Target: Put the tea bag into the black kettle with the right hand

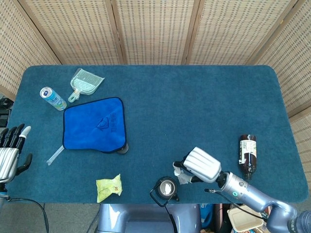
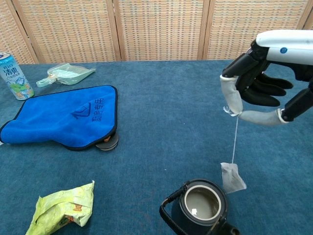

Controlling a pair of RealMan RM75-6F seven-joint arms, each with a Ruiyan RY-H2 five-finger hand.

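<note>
One slip worries me: my right hand [image 2: 259,95] pinches the string, and the white paper tea bag [image 2: 233,177] dangles beside the round black kettle's [image 2: 201,210] rim, so a swing could drop it outside.

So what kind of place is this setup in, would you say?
Probably a staged robot test table rather than a real kitchen: a blue carpet-covered tabletop, woven wicker screens behind it, and unrelated props like a dustpan and a drink can.

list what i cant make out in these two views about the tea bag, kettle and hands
- Tea bag: head view, mostly hidden under the right hand.
- Black kettle: chest view, base cut off by the bottom edge.
- Left hand: head view, cut by the left edge; absent from chest view.
- Kettle contents: water or empty, unclear in both views.
</note>
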